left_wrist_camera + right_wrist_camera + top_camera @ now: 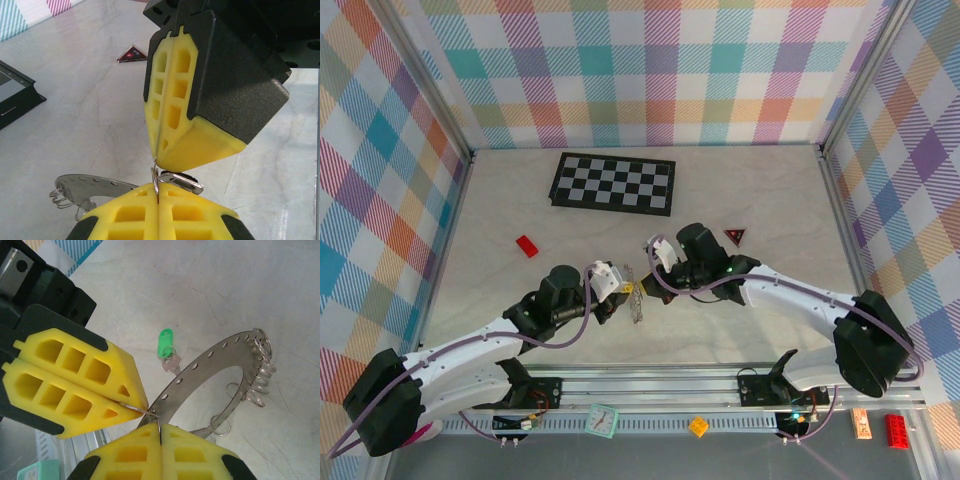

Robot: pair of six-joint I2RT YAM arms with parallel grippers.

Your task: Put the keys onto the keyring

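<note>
My left gripper (156,196) and right gripper (160,434) are clenched tip to tip on the keyring (200,365), the pinch itself buried in yellow foam. The green-headed key (165,342) lies on the table (225,280) under its arc. A red triangle (131,54) sits well apart.

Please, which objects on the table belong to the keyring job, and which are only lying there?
For the job:
- keyring
- green-headed key

Only lying about:
- checkerboard
- red brick
- red triangle
</note>
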